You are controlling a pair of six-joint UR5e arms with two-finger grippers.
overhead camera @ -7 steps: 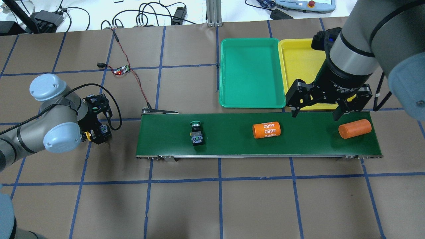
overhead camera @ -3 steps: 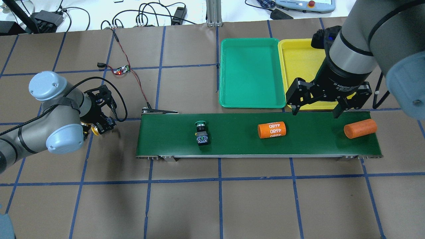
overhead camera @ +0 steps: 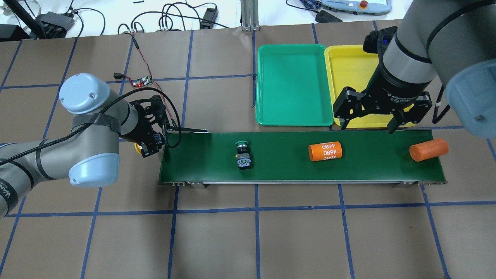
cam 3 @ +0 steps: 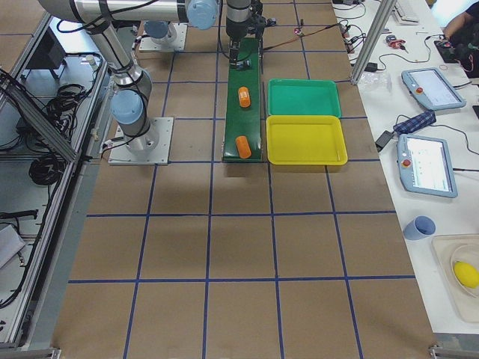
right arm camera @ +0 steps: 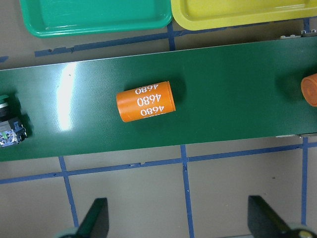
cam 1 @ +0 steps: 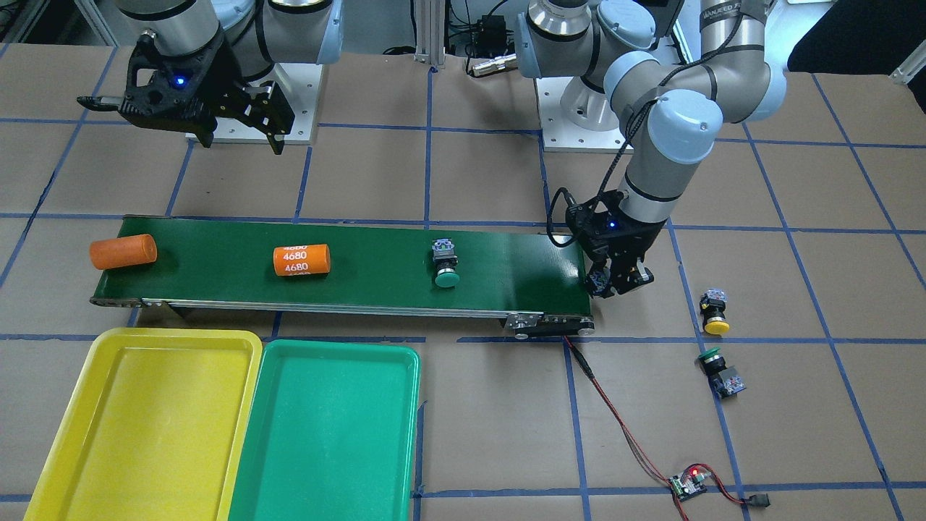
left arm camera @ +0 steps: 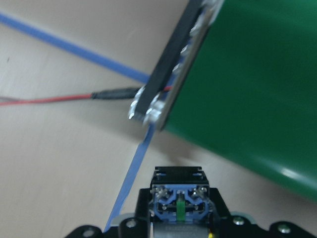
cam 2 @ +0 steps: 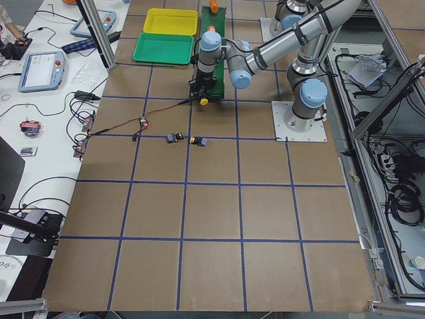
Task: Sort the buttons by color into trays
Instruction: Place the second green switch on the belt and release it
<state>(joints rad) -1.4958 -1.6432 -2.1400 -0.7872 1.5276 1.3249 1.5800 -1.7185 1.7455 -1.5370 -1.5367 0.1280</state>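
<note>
here the green tray (overhead camera: 294,85) sits beside the yellow tray (overhead camera: 348,77).

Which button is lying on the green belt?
The green-capped one. The left gripper holds a yellow one; another yellow and green lie on the table.

A button (overhead camera: 243,154) and, right of it, two cylinders (overhead camera: 325,151) lie on the conveyor belt (overhead camera: 279,170) — two trays (overhead camera: 294,85) sit together behind it. Two more buttons (cam 1: 716,312) lie on the table (cam 1: 796,405) past its left end.
</note>
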